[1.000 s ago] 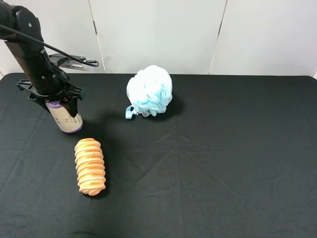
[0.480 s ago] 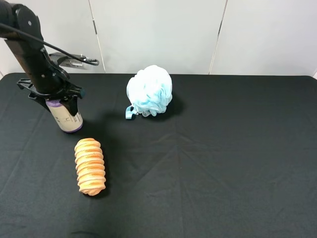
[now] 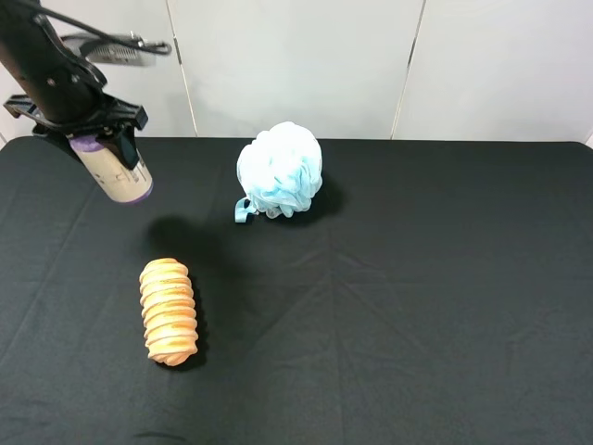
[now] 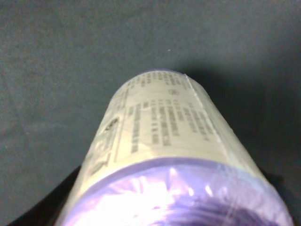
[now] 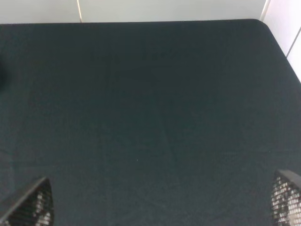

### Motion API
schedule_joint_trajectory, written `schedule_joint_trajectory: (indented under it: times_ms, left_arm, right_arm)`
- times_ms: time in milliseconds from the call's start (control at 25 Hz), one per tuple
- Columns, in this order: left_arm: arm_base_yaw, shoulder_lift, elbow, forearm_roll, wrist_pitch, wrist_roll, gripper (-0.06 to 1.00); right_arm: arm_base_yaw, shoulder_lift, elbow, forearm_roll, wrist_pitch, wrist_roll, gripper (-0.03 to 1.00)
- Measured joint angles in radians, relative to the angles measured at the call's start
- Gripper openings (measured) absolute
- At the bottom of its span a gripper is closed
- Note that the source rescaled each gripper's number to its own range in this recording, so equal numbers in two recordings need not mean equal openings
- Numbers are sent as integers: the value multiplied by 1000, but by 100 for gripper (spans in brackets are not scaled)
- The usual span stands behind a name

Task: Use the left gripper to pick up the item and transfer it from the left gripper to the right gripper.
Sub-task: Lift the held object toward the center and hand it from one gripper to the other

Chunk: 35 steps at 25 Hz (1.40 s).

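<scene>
Right tool [image 5: 157, 202]: fingers [image 5: 30, 205] spread wide with nothing between them; out of the exterior view, seemingly back at the near edge of the surface [image 3: 417, 324].
Orange loaf [image 3: 169, 311]: lies on the surface at the near left, touching nothing.
Item [image 3: 113, 171]: hangs tilted above its own shadow, clear of the surface, beyond the loaf at the far left.
Left tool [image 3: 91, 141]: clamped on the item's upper purple end.
Blue pouf [image 3: 279, 171]: farther back near the middle, well apart from the item.
Step in hand: pick-up looks done; the carry to the hand-over comes next.
Next move: bring the item toward the middle with its free lower end exposed. The right tool must come to meet it and close firmly before the left lets go.
</scene>
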Motion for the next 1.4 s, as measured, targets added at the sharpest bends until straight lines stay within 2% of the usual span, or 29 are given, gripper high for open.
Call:
schedule_joint_trajectory:
  times_ms: [240,520,840,1120,1400]
  left_arm:
    - [0,-33,-1,-120,25,0,0]
    - [0,-33,-1,-318,51,3,0]
    - [0,-33,-2,-553,100,125,0]
    - [-22,-33,-2,-579,127,143,0]
    - [-154,-33,-2,-589,126,177,0]
  right_arm:
    - [0,0,0,1,0,0,100]
    - [0,0,0,1,0,0,100]
    - [0,0,0,1,0,0,100]
    - [0,0,0,1,0,0,100]
    - [0,0,0,1,0,0,100]
